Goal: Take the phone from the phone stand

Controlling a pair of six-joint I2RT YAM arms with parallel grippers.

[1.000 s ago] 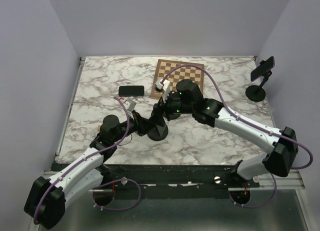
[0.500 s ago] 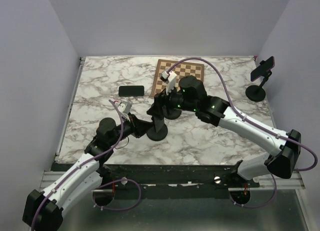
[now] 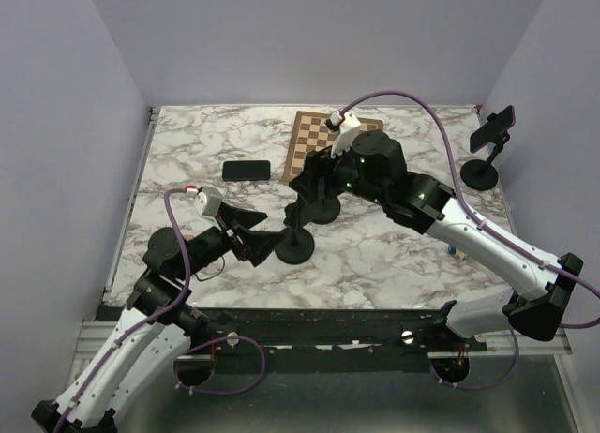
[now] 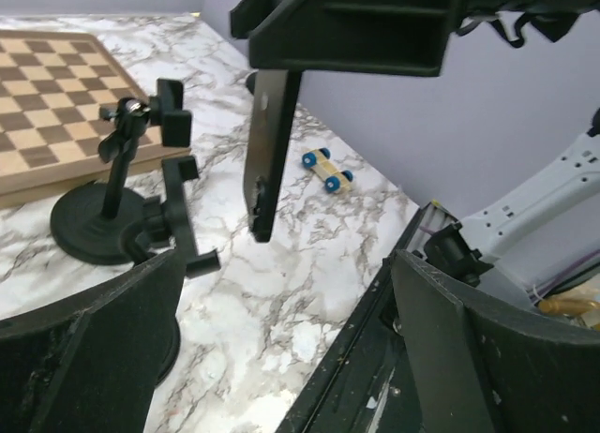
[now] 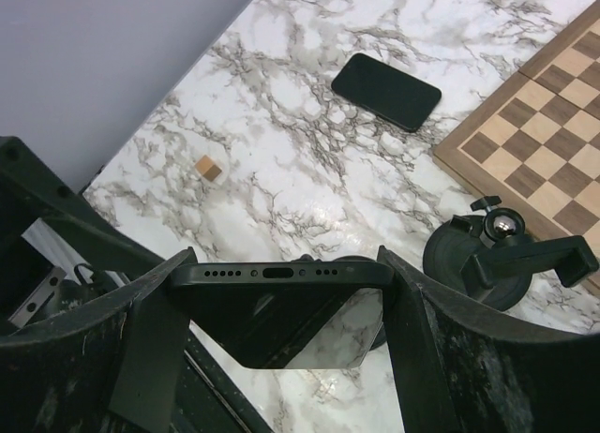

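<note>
My right gripper [image 5: 286,262] is shut on the black phone [image 5: 272,306], gripping its two long sides. The port end faces the camera. In the left wrist view the phone [image 4: 269,152] hangs edge-on in the air, clear of the phone stand [image 4: 178,217], whose empty clamp stands below and to its left. From the top view the stand's round base [image 3: 293,250] sits just in front of my right gripper [image 3: 306,184]. Left of the base, my left gripper [image 3: 257,233] is open and holds nothing, apart from the stand; its wide-spread fingers [image 4: 94,339] frame bare marble.
A second empty stand [image 3: 323,208] stands by the chessboard [image 3: 352,133]. A third stand [image 3: 483,171] at the far right holds a phone. Another black phone [image 3: 246,170] lies flat at left. A blue toy car [image 4: 328,168] and a small wooden cube [image 5: 208,169] lie on the marble.
My left gripper has opened wide and drawn back to the left, away from the stand. My right gripper has lifted up and back with the phone in it.
</note>
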